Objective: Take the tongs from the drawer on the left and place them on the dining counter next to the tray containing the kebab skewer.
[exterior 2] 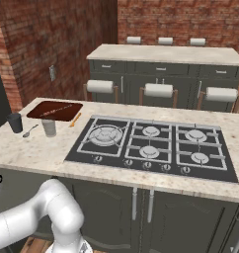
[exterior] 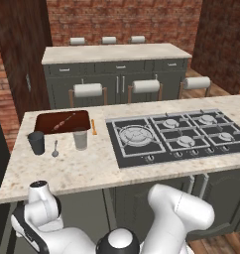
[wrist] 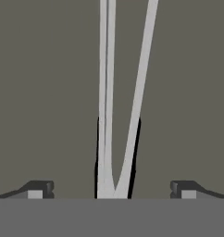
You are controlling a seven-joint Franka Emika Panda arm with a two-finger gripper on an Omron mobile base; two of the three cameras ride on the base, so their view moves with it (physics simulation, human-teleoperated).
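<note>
Fingertips (wrist: 40,189) stand wide apart, gripping nothing, on either side of the tongs (wrist: 115,115), which lie on the drawer (wrist: 44,92) floor. On the dining counter (exterior: 87,171), the tray (exterior: 62,121) with the kebab skewer (exterior: 64,121) sits far left; a cup, a spoon and a tumbler stand nearer.

Dining counter (exterior: 82,171) was beige speckled stone over dark grey-green cabinets (exterior 2: 111,217). Hob (exterior: 176,136) black with silver-grey grates. Tray (exterior: 45,124) dark reddish-brown, kebab skewer (exterior: 64,121) brown on it. At the tray's 3 o'clock, a thin orange stick (exterior: 93,127). Cup (exterior: 36,143) dark grey, tumbler (exterior: 81,139) pale grey, spoon (exterior: 55,149) grey. Walls (exterior 2: 42,44) red brick. Stool backs (exterior: 87,90) white.
</note>
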